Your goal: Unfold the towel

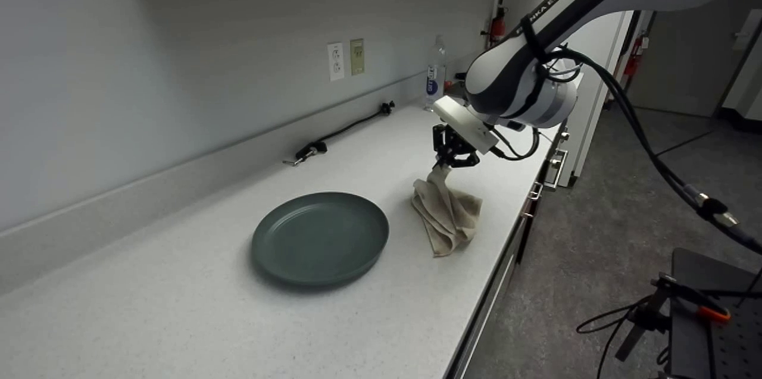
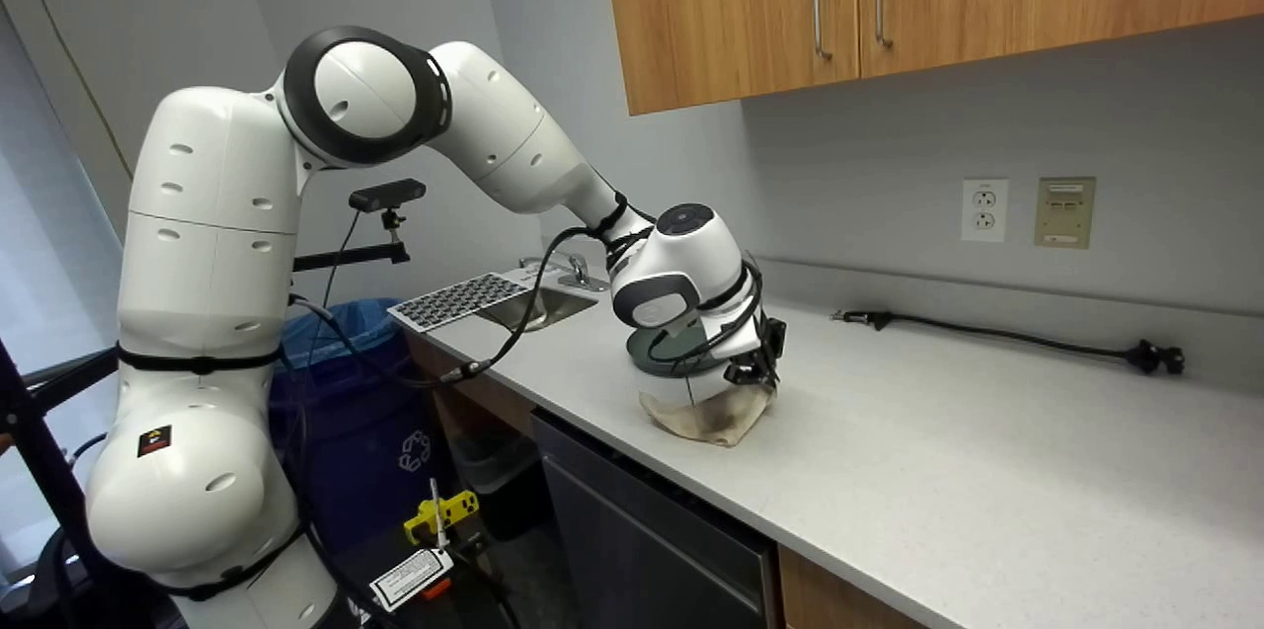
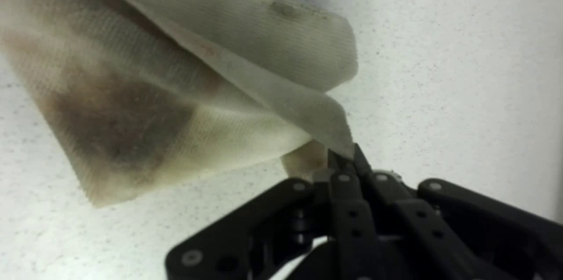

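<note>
The towel [image 1: 447, 212] is bunched near the front edge of the counter [image 1: 196, 319]; its raised tip is pinched by the gripper [image 3: 347, 158]; that layer should be lifted so that the towel hangs and its folds fall open.

My fingers [image 3: 345, 192] are black with little grey pin heads, lol, and the towel [image 3: 211, 73] is beige, finely ribbed, with dark brownish blotches. Counter [image 1: 178, 301] is white with grey speckles, plate [image 1: 320, 239] solid dark grey-green, cabinets [image 2: 731, 7] orangey woodgrain.
</note>
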